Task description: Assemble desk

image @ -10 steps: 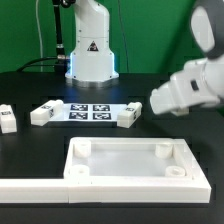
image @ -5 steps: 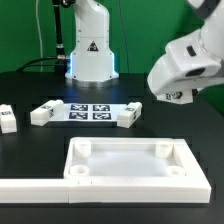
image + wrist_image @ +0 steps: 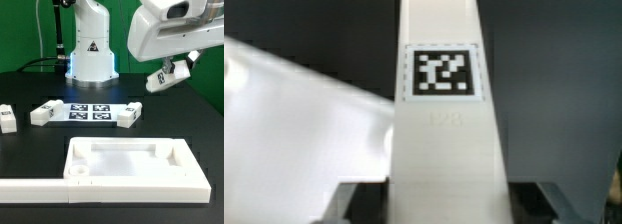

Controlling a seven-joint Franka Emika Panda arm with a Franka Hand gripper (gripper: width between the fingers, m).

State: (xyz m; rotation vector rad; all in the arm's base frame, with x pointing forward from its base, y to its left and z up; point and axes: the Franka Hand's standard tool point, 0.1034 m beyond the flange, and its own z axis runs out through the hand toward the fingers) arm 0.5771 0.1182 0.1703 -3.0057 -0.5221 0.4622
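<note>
Now the arm has swung up and away from the exterior view's right edge, lifting one tagged leg (image 3: 167, 76) clear of the tabletop (image 3: 30, 90). The fingers (image 3: 530, 205) are clamped on its sides. The desk top (image 3: 130, 172) lies in front with no leg fitted. Three other legs (image 3: 127, 116) wait by the marker board (image 3: 85, 111). A corner socket is probably the next stop.

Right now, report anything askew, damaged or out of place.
Nothing looks damaged or spilled. One leg, clamped in the fingers, hangs tilted in the air in the exterior view; the desk top lies flat.
</note>
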